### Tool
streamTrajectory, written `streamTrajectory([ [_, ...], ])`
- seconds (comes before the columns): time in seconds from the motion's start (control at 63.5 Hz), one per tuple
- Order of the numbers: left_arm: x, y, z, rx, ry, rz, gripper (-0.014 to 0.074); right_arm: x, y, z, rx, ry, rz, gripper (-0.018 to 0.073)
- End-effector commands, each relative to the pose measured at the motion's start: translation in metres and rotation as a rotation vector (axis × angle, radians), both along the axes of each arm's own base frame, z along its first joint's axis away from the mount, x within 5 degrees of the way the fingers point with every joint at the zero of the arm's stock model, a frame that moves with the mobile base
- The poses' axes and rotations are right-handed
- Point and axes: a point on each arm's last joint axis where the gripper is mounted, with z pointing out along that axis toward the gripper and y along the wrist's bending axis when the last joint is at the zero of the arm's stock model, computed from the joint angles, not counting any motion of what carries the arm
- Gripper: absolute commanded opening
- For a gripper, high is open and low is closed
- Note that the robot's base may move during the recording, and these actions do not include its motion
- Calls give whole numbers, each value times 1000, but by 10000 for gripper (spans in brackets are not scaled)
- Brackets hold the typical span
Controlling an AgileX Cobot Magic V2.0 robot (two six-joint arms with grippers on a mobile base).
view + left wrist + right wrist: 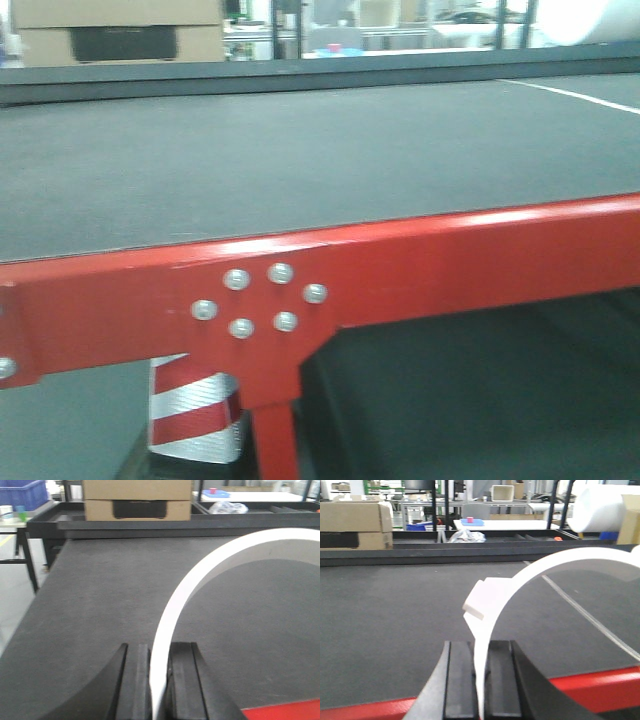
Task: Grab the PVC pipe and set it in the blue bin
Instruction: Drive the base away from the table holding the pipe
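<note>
My left claw is clamped narrow on a white curved PVC pipe. Its black fingers pinch one end so the arc stands on edge and sweeps up and to the right over the dark grey matte tabletop. My right claw is closed the same way on a white arc that has a squared-off block partway up. Whether both claws share one piece or each carries its own, I cannot tell. I judge the edge-on grip is chosen because the thin band slots neatly between the pads and the curve stays out ahead of me for carrying. The front view shows only the tabletop and its red metal frame, with neither arm nor pipe in sight. A blue plastic crate sits far off at the left, beyond the tabletop and near a brown cardboard box. I take it for the likely bin, so the carry and release are not yet done.
</note>
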Motion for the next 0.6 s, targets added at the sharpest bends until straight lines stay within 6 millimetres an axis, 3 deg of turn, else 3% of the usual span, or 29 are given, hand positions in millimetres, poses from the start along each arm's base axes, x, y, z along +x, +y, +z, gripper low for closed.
streamTrajectory([
  [0.0, -1, 0, 3, -13, -38, 2, -111, -1, 0, 2, -12, -25, -5, -169],
  [0.582, -1, 0, 3, -13, -38, 2, -111, -1, 0, 2, -12, -25, -5, -169],
])
